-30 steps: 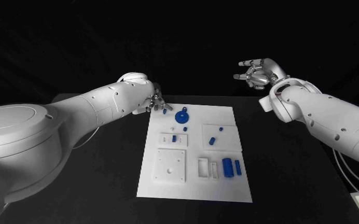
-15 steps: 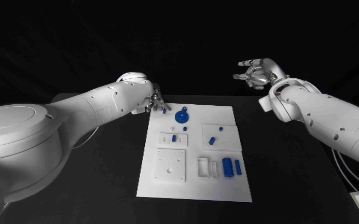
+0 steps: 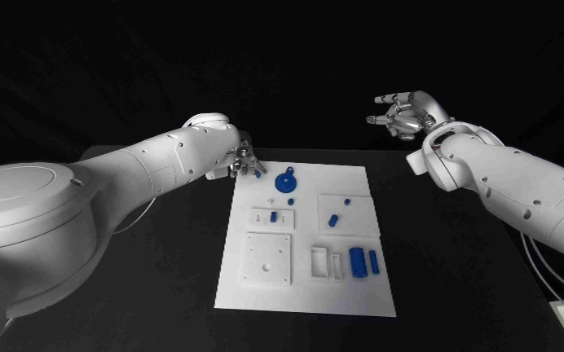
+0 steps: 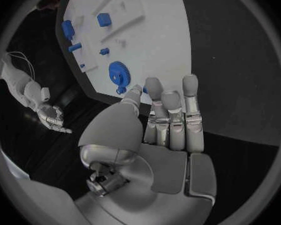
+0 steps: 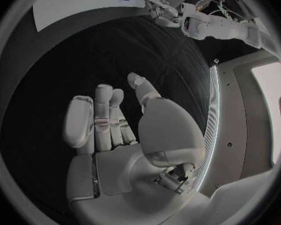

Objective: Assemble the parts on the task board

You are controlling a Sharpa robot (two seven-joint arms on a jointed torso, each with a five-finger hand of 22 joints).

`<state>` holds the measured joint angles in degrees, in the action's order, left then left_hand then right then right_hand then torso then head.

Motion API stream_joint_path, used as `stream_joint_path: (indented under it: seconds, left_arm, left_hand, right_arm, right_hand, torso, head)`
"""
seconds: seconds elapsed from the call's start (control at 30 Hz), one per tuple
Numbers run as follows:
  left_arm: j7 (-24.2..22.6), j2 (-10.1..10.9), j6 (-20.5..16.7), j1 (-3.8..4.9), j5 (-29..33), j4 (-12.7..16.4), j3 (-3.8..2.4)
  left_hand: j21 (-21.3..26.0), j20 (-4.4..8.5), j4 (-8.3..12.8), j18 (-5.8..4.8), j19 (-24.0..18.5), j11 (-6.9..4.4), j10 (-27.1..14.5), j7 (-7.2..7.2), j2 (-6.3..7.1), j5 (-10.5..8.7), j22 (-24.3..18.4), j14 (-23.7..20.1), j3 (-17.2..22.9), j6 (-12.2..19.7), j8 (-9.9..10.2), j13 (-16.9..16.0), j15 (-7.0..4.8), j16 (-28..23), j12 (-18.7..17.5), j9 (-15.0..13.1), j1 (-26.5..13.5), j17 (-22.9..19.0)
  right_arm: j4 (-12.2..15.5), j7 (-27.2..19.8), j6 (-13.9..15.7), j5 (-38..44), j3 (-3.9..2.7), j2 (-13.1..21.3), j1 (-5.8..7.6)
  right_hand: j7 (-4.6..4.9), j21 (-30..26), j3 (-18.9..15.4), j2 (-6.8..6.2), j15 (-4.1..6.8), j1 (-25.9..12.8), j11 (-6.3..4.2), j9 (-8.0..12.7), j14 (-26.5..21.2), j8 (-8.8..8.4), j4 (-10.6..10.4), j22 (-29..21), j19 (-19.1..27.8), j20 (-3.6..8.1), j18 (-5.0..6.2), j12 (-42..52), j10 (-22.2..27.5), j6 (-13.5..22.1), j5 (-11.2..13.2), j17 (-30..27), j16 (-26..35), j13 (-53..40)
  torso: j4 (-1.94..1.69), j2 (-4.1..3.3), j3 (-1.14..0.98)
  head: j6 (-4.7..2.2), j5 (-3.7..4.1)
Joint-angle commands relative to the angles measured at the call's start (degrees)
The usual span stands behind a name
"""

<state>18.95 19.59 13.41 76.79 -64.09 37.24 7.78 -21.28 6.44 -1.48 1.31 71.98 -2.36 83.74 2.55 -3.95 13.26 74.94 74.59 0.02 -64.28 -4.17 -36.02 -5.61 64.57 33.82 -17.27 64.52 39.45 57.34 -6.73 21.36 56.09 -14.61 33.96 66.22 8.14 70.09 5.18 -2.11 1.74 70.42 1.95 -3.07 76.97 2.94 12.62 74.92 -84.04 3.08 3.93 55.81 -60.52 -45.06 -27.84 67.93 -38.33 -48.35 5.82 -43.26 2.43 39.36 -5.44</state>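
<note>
Blue plastic parts sit on the white task board (image 3: pixel 308 238) in the middle of the black table (image 3: pixel 470 287); a round blue gear (image 3: pixel 286 182) lies near the board's far edge, with a small blue peg (image 3: pixel 257 176) just beside it at the far left corner; smaller blue pieces rest in white fixtures further down, and two blue cylinders (image 3: pixel 363 261) lie flat near the board's near right side. The left hand (image 3: pixel 242 158) hovers at the far left corner, close over the small peg, fingers bent and slightly apart, holding nothing as far as the wrist view shows. The right hand (image 3: pixel 403 116) is raised well apart from the board, beyond its far right corner, fingers loosely open and empty. Judging from this, the step in hand is reaching for the peg; the next move probably calls for lowering the fingertips and pinching it cleanly without nudging the gear.
</note>
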Motion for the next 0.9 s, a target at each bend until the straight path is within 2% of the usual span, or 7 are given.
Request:
stream_joint_path:
  seconds: [0.03, 0.17, 0.37, 0.6, 0.7, 0.77, 0.9]
  left_arm:
    - [-0.6, 0.0, 0.8, 0.00, 0.9, 0.0, -0.01]
    - [-0.6, -0.1, 0.7, 0.00, 1.1, 0.0, -0.01]
    - [-0.7, -0.1, 1.0, 0.00, 2.1, -0.1, -0.01]
    - [-0.9, -0.1, 1.6, 0.00, 2.8, -0.2, -0.01]
    - [-0.9, -0.1, 1.8, 0.00, 3.0, -0.2, -0.01]
    - [-0.9, -0.1, 1.9, 0.00, 3.0, -0.3, -0.01]
    - [-0.9, 0.0, 1.5, 0.00, 3.1, -0.2, -0.01]
  left_hand:
    - [-0.2, 0.20, 0.3, -0.22, -0.2, 0.00, 0.5, -0.01, -0.45, 0.19, 1.1, -0.3, -0.1, -0.6, 0.2, 0.1, 0.00, 0.3, -0.1, -0.1, 0.0, -0.1]
    - [-0.2, 0.19, 0.5, -0.22, -0.2, 0.00, 0.6, 0.00, -0.72, 0.10, 1.1, -0.3, -0.1, -0.5, 0.2, 0.1, 0.01, 0.3, -0.1, -0.1, 0.1, -0.1]
    - [-0.3, 0.21, 1.1, -0.24, -0.2, -0.04, 0.6, -0.14, -2.11, -0.45, 1.1, -0.2, 0.5, -0.7, 0.1, 0.0, -0.02, 0.4, -0.1, -0.4, 1.7, -0.1]
    - [-0.5, 0.25, 2.4, -0.29, -0.3, -0.19, 0.8, -0.55, -3.57, -0.09, 1.2, -0.2, 1.6, -1.5, -0.1, 0.0, -0.08, 0.5, 0.0, -1.6, 4.5, -0.1]
    - [-0.6, 0.29, 3.9, -0.30, -0.3, -0.26, 1.0, -0.73, -4.44, 0.36, 1.2, -0.1, 2.9, -1.9, -0.2, 0.1, -0.13, 0.6, 0.0, -2.5, 6.7, -0.1]
    - [-0.8, 0.32, 4.8, -0.29, -0.3, -0.32, 1.1, -0.81, -4.67, -0.46, 1.2, 0.0, 4.3, -2.0, -0.2, 0.1, -0.15, 0.7, -0.1, -3.5, 7.2, 0.0]
    - [-1.4, 0.36, 6.0, -0.24, -0.4, -0.41, 1.2, -0.97, -3.90, -0.26, 1.2, 0.1, 8.1, -2.2, -0.2, 0.2, -0.20, 0.7, -0.2, -6.9, 6.3, -0.1]
  right_arm:
    - [0.0, -0.2, -0.6, 0.5, -0.04, -0.1, 0.02]
    - [-0.1, -0.2, -0.6, 0.5, -0.04, -0.1, 0.02]
    - [-0.4, -0.2, -0.6, 0.5, -0.04, -0.3, 0.02]
    - [-0.5, -0.2, -0.7, 0.5, -0.04, -0.4, 0.02]
    - [-0.5, -0.2, -0.7, 0.5, -0.04, -0.4, 0.02]
    - [-0.5, -0.2, -0.7, 0.5, -0.04, -0.4, 0.02]
    - [-0.5, -0.2, -0.7, 0.5, -0.04, -0.4, 0.02]
  right_hand:
    - [0.01, 0.0, 0.2, -0.11, 0.14, -0.4, -0.12, -0.1, -0.2, 0.17, -0.1, 9.6, -2.6, -0.04, 0.32, 0.1, 0.1, -0.1, -0.3, -0.1, 0.2, 0.1]
    - [0.01, 0.0, 0.2, -0.11, 0.14, -0.4, -0.12, -0.1, -0.2, 0.17, -0.1, 9.6, -2.6, -0.04, 0.32, 0.1, 0.1, -0.1, -0.3, -0.1, 0.2, 0.1]
    - [0.01, 0.0, 0.2, -0.11, 0.14, -0.4, -0.12, -0.1, -0.2, 0.17, -0.1, 9.6, -2.6, -0.04, 0.32, 0.1, 0.1, -0.1, -0.3, -0.1, 0.2, 0.1]
    - [0.01, 0.0, 0.2, -0.11, 0.14, -0.4, -0.12, -0.1, -0.2, 0.17, -0.1, 9.6, -2.6, -0.04, 0.32, 0.1, 0.1, -0.1, -0.3, -0.1, 0.2, 0.1]
    - [0.01, -0.1, 0.4, -0.06, 0.15, -0.5, -0.12, -0.1, -0.3, 0.18, -0.2, 9.6, -2.6, -0.03, 0.32, 0.1, 0.1, -0.4, -0.3, -0.1, 0.1, 0.0]
    - [0.01, -0.1, 0.4, -0.06, 0.15, -0.5, -0.12, -0.1, -0.3, 0.18, -0.2, 9.6, -2.6, -0.03, 0.32, 0.1, 0.1, -0.4, -0.3, -0.1, 0.1, 0.0]
    - [0.01, -0.1, 0.4, -0.06, 0.15, -0.5, -0.12, -0.1, -0.3, 0.18, -0.2, 9.6, -2.6, -0.03, 0.32, 0.1, 0.1, -0.4, -0.3, -0.1, 0.1, 0.0]
  torso:
    - [0.02, -0.03, 0.01]
    - [0.02, -0.02, 0.00]
    - [0.03, -0.02, 0.00]
    - [0.04, -0.05, 0.00]
    - [0.06, -0.05, 0.00]
    - [0.06, -0.05, 0.00]
    - [0.06, -0.02, -0.01]
  head:
    - [0.05, 0.00]
    - [0.07, -0.02]
    - [0.12, -0.04]
    - [0.18, -0.05]
    - [0.19, -0.06]
    - [0.19, -0.06]
    - [0.22, -0.06]
